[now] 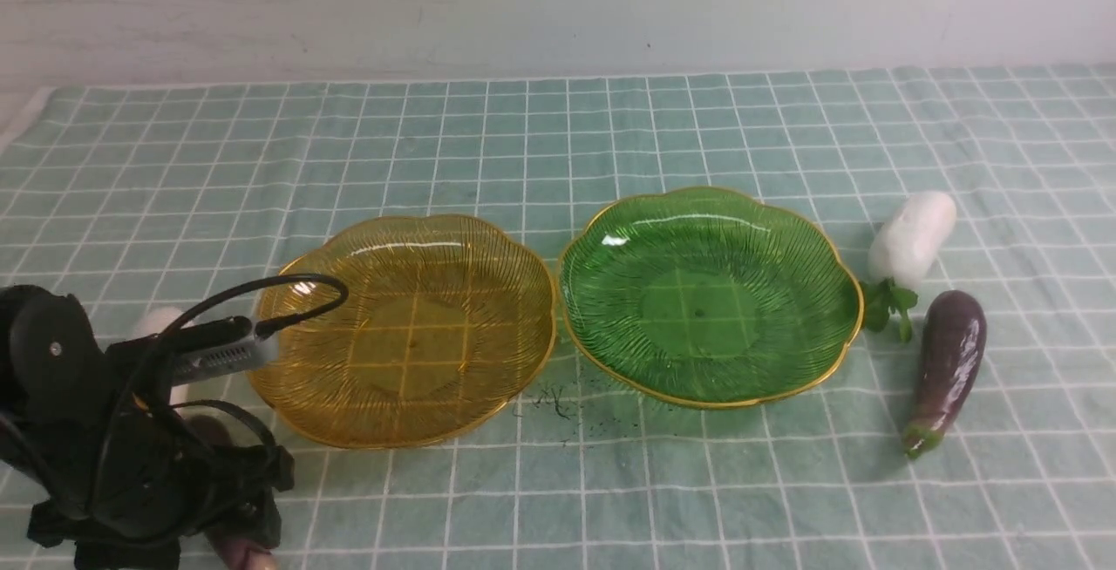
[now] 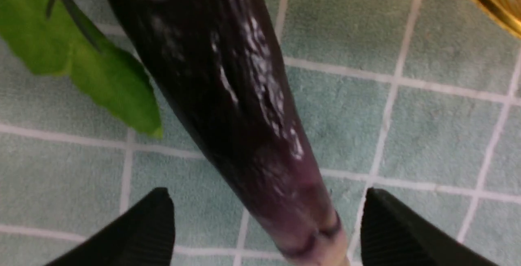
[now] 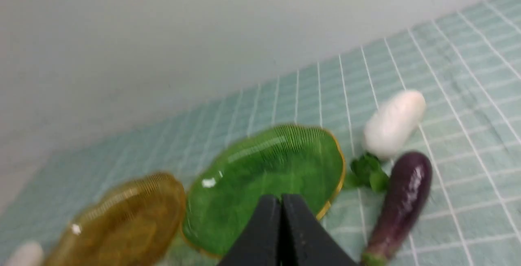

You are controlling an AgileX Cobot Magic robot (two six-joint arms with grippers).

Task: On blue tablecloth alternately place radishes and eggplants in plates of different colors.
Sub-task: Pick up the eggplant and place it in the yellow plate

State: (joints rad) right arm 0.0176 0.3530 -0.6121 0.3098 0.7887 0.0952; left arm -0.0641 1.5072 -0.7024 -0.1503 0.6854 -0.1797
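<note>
Purple eggplant (image 2: 211, 75) on the blue tablecloth (image 2: 427, 136) between the spread fingers of the left gripper (image 2: 266, 195), touched by neither, right gripper (image 3: 281, 199) clenched on nothing, green plate (image 3: 264, 160) just ahead of its fingertips.

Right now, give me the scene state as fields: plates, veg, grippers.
amber plate: empty
green plate: empty, right of amber plate
right radish: on blue tablecloth, right of green plate
right eggplant: on cloth, beside right radish
left radish: mostly hidden behind left arm
left eggplant: lying on cloth, left of amber plate
left gripper: open, straddling left eggplant, not gripping
right gripper: shut, empty
</note>
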